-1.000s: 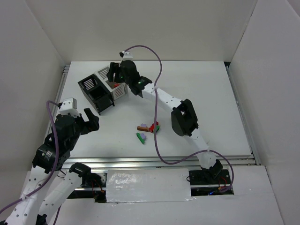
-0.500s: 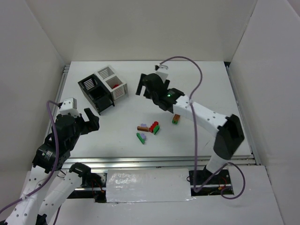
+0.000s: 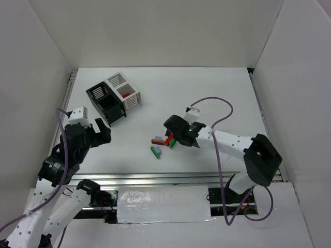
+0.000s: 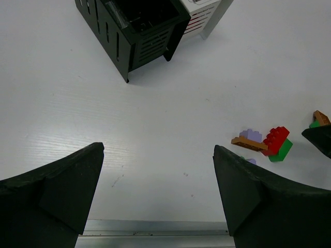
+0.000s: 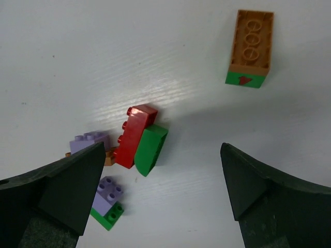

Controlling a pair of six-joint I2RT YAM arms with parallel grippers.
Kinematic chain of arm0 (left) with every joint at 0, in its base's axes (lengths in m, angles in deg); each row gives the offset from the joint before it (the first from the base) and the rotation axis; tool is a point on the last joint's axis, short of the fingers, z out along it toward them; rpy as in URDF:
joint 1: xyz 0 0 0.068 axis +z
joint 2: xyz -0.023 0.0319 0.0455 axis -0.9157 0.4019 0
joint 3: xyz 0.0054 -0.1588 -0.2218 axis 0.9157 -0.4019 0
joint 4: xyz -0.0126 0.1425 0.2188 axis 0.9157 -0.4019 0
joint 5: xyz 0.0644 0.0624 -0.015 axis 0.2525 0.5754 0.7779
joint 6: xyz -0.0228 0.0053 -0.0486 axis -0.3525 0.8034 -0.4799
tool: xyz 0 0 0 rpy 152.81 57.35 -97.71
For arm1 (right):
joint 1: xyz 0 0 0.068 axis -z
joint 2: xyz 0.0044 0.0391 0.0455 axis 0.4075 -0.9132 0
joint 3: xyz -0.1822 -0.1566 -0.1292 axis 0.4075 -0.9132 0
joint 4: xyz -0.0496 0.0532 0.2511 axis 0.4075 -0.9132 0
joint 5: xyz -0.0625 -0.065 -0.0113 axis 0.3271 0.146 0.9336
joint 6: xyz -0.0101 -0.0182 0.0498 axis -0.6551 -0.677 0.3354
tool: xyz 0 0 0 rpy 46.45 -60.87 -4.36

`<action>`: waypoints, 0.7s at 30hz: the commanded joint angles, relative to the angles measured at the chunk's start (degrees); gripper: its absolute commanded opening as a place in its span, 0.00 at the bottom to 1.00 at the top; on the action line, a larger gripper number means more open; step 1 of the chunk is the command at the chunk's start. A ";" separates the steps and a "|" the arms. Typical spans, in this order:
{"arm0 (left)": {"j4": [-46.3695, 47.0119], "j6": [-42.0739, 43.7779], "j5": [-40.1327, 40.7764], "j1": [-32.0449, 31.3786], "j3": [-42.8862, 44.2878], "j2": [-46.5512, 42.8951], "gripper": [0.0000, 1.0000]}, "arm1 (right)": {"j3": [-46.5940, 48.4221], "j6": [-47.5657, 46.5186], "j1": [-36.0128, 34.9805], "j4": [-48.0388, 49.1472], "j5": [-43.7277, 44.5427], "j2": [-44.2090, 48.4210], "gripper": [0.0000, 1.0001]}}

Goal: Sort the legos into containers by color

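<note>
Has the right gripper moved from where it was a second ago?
Yes. The right gripper has left the white bin, swinging nearer the arm bases and rightward; it now hangs open over the lego pile.

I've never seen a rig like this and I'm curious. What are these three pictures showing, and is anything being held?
Two robot arms are bolted at the near edge of a white table. One picture looks down from above; the other two come from wrist cameras, each showing its own dark fingers. Loose legos, including a red brick, lie mid-table; a joined black bin and white bin sit farther back. The left gripper and right gripper are open, holding nothing.
</note>
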 commanded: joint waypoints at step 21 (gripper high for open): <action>2.40 1.31 -0.57 -2.05 -0.19 -0.92 1.00 | 4.71 15.09 -2.84 4.55 1.18 -17.38 0.55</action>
